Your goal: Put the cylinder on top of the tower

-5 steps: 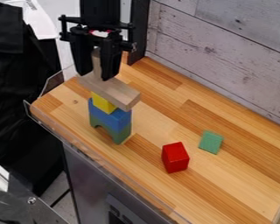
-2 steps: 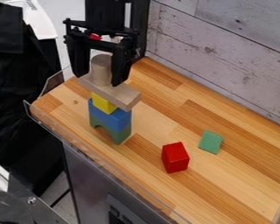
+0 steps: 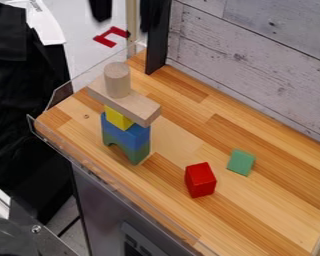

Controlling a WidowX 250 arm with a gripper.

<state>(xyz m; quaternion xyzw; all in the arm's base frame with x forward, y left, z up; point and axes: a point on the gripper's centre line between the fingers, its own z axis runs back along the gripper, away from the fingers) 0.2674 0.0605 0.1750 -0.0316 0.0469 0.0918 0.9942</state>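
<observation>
Cyl. (image 3: 117, 81) upright atop twr. (image 3: 128, 136) (on wood plank (image 3: 137, 108)).

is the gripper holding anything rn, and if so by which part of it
Nothing is held: the gripper is open at the view's top edge, and the cylinder stands upright on the flat wooden block.

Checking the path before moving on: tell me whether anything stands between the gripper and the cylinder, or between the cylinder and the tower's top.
Nothing visible stands between the open gripper and the cylinder. The cylinder already stands directly on the plank topping the tower; the red block and green block are off to the side.
</observation>
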